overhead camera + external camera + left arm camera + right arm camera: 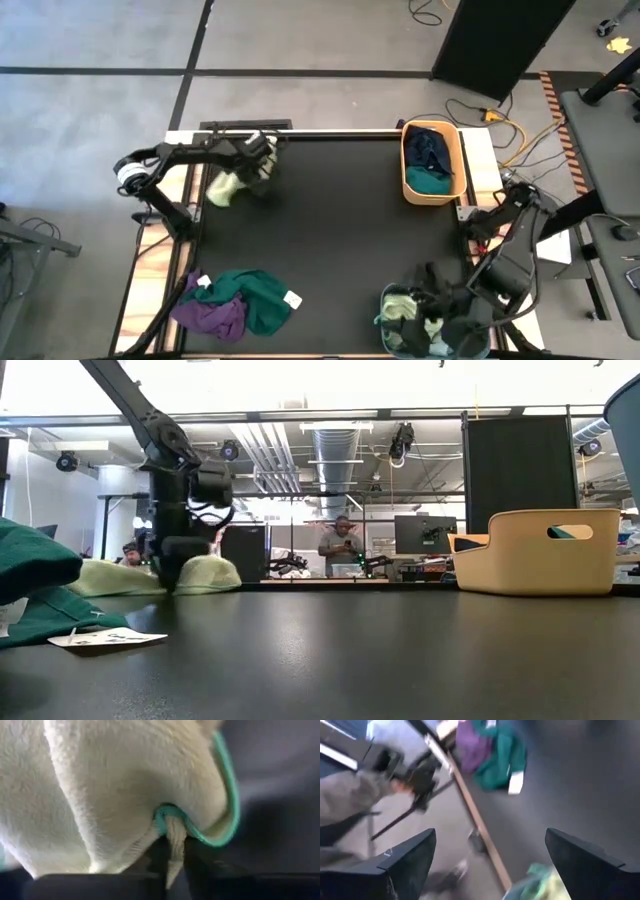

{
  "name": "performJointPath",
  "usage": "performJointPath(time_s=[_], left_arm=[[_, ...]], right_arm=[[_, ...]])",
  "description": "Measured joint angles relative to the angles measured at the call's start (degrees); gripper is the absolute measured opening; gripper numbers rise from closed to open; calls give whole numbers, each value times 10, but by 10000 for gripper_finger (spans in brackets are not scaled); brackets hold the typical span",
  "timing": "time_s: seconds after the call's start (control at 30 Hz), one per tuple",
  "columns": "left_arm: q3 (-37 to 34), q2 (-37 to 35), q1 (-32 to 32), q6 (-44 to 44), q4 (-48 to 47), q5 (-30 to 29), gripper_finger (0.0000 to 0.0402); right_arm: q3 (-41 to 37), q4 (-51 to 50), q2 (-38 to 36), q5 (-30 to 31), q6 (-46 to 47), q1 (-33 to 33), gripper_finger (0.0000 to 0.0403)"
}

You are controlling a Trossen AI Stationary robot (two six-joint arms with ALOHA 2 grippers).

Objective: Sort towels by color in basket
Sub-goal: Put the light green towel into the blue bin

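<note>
A pale yellow-green towel [226,187] with a teal hem lies at the table's far left; it also shows in the low view [120,578]. My left gripper [258,165] is shut on it. A teal green towel [262,298] and a purple towel [208,315] lie heaped at the near left. My right gripper [490,865] is open and empty above a grey basket [385,318] at the near right that holds pale yellow-green towels [405,308]. A tan basket [454,160] at the far right holds navy [428,148] and teal [432,182] towels. My left gripper pinches a bunched fold of the pale towel at its teal-trimmed edge [174,834] between its two fingers. The fingers [178,565] come from above, pointing down. The towel rests on the table [350,650] around the gripper.
A white tag [100,638] sticks out beside the teal green towel. The table's middle [340,230] is bare black surface. People stand in the room beyond the far edge [343,545]. Cables lie on the floor past the tan basket [520,130].
</note>
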Motion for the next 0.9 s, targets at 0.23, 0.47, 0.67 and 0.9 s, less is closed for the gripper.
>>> performJointPath(time_s=[0.23,0.47,0.67,0.9], left_arm=[[-13,-63,-124,-64,87,160,6],[-13,-96,-318,-143,302,187,2],[25,-101,-430,-184,400,148,1],[85,-80,-483,-171,392,58,4]], right_arm=[[-2,-3,0,51,-187,-46,368],[-66,-3,7,71,-354,-110,367],[-84,1,17,104,-489,-142,367],[-89,3,17,56,-546,-177,367]])
